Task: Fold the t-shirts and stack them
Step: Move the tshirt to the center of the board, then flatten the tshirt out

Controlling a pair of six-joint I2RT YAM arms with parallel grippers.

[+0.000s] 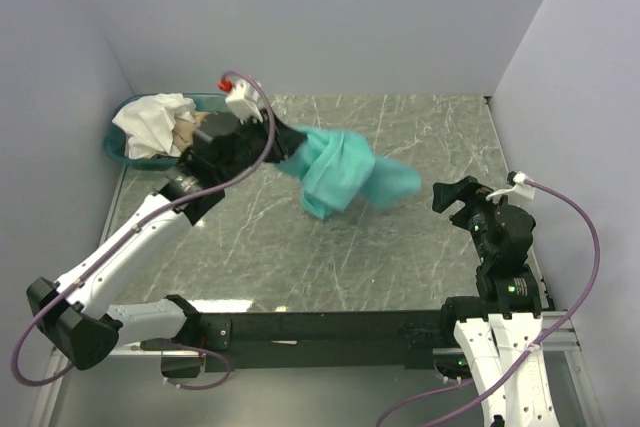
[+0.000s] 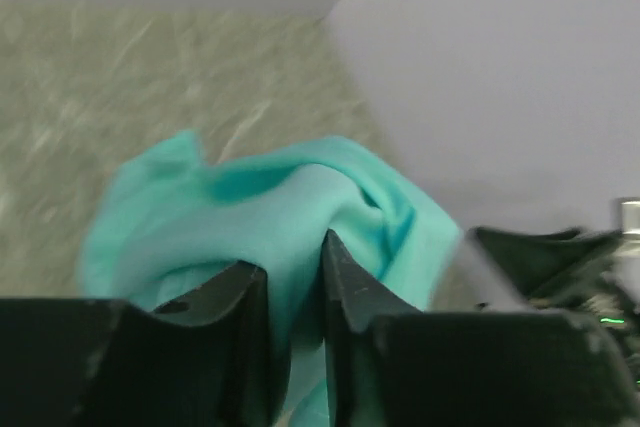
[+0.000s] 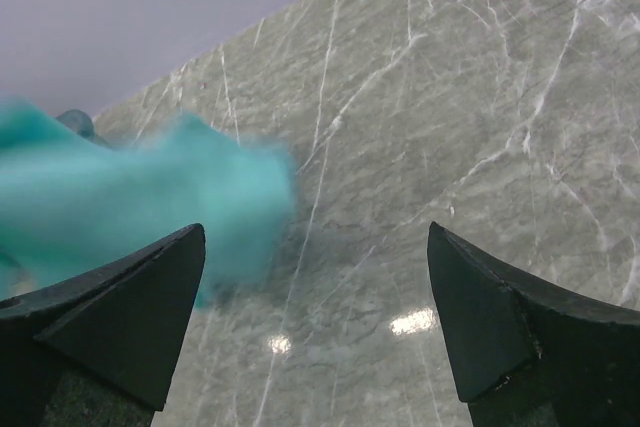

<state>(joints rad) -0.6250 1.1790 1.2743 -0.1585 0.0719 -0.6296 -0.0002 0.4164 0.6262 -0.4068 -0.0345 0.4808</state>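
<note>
The teal-green t-shirt (image 1: 345,175) hangs bunched above the middle of the table. My left gripper (image 1: 292,139) is shut on its left end; the wrist view shows the cloth (image 2: 270,207) pinched between the fingers (image 2: 350,277). My right gripper (image 1: 452,197) is open and empty, to the right of the shirt, whose blurred edge (image 3: 140,192) shows at the left of its view. The white t-shirt (image 1: 152,122) and a bit of the tan-beige t-shirt (image 1: 185,134) lie crumpled in the teal basket (image 1: 125,155) at the far left.
Grey walls close in the marble table (image 1: 400,247) on the left, back and right. The basket sits in the far left corner. A black rail (image 1: 330,327) runs along the near edge between the arm bases.
</note>
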